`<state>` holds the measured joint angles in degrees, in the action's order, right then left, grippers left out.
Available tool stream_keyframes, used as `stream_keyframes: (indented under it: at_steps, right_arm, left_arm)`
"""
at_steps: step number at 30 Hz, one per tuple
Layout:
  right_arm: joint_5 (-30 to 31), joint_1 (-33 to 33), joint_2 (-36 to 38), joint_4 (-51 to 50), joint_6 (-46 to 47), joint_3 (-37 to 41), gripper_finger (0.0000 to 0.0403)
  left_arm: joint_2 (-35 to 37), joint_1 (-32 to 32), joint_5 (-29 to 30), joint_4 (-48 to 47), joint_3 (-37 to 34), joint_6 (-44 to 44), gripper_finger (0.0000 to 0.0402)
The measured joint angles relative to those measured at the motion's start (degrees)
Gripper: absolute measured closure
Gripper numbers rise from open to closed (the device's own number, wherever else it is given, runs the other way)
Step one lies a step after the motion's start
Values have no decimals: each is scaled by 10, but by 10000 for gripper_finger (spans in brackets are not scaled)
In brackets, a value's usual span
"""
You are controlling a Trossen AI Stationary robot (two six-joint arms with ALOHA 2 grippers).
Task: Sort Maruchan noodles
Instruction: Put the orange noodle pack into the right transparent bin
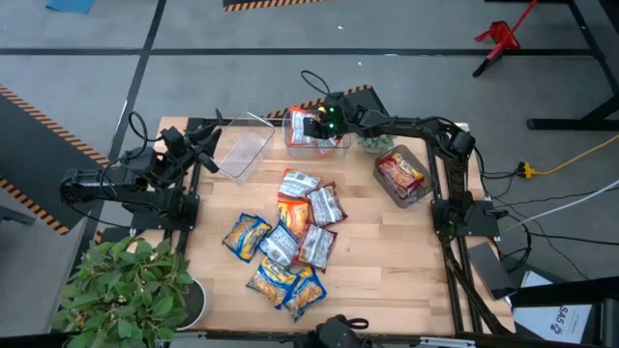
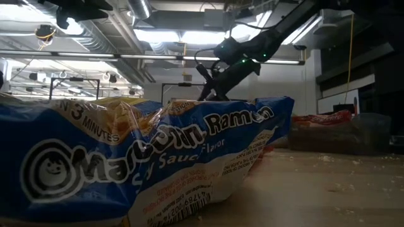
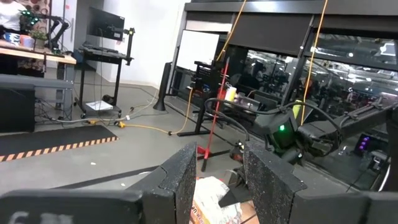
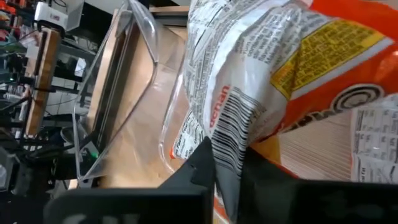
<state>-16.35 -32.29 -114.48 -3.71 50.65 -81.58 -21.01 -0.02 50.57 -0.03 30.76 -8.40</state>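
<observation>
Crinkly plastic makes these Maruchan noodles (image 1: 285, 242) light, slippery and brittle inside, so you should pinch a sealed edge, as the right gripper (image 1: 316, 124) does: its fingers are clamped on an orange packet (image 4: 292, 74) over the middle clear bin (image 1: 334, 147). The rest lie heaped mid-table, and one sits in the right bin (image 1: 414, 189). The left gripper (image 3: 214, 180) waits by the empty bin (image 1: 237, 155), fingers narrowly apart. The middle bin's contents are hard to make out.

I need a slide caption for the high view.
Right gripper holds a packet over the middle bin; more packets wait on the table.
</observation>
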Motion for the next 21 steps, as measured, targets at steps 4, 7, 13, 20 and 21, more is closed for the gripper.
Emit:
stream_keyframes:
  at_steps: [4,7,13,20,21]
  right_arm:
    - [-4,0,0,-4,-1,0,333]
    - [-4,0,0,-6,-9,0,299]
    - [-17,0,0,-3,-13,0,243]
    - [-48,-1,1,-9,-13,0,215]
    - [-51,-3,2,-14,-13,0,215]
  left_arm:
    - [0,0,0,0,0,0,274]
    - [0,0,0,0,0,0,274]
    - [0,0,0,0,0,0,274]
    - [0,0,0,0,0,0,274]
    - [0,0,0,0,0,0,274]
